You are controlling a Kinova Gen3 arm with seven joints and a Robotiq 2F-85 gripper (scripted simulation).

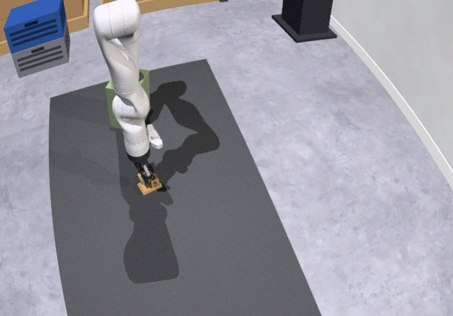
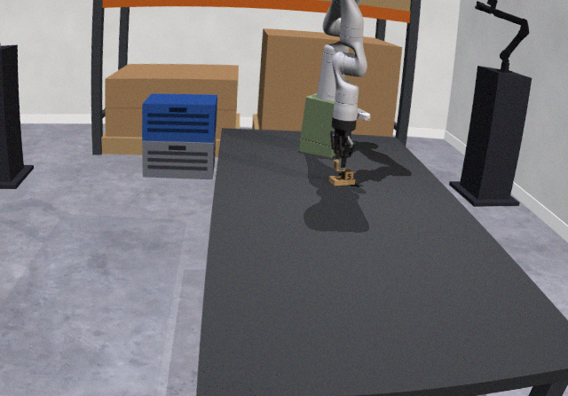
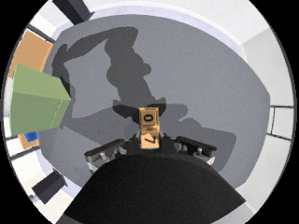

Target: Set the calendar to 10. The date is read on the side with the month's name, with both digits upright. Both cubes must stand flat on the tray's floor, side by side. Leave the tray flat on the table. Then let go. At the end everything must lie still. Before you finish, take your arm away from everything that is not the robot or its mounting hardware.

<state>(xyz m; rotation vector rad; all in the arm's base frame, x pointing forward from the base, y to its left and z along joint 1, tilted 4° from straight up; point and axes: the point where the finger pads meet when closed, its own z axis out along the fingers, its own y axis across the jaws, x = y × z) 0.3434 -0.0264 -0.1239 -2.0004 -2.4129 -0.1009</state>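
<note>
Gripper (image 1: 145,181) (image 2: 342,166) (image 3: 149,135): pinched on a cube (image 1: 140,178) (image 2: 336,165) (image 3: 149,140), fingers partly apart with the cube between them. A 7 shows on its face in the wrist view, turned sideways. Other faces: can't read.

Tray (image 1: 146,190) (image 2: 340,182) (image 3: 155,108) is flat on the dark table (image 1: 219,232) (image 2: 366,267) (image 3: 201,61). Second cube (image 1: 155,183) (image 2: 349,175) (image 3: 149,118) is in it, toward 3 o'clock of the tray in the exterior view. It has a 5 facing the exterior camera, 0 on top. The 5 reads upright from there.

Held cube sits up at about 11 o'clock from the tray's middle, same view, higher than the seated one. Wrist view has the 0 face at 12 o'clock from the 7 face; can't tell if the two cubes touch. Clearance between held cube and tray floor: can't tell either. Month lettering too small to read, so can't say which side is the date side.

Arm (image 1: 127,81) (image 2: 351,19) reaches down from above, wrist over the tray. Green pedestal (image 1: 112,103) (image 2: 316,125) (image 3: 35,103) is at 11 o'clock from the tray in the top view. Blue crate (image 1: 36,23) (image 2: 179,116) is on a grey one (image 1: 42,58) (image 2: 178,158), at 10 o'clock in the exterior view.
</note>
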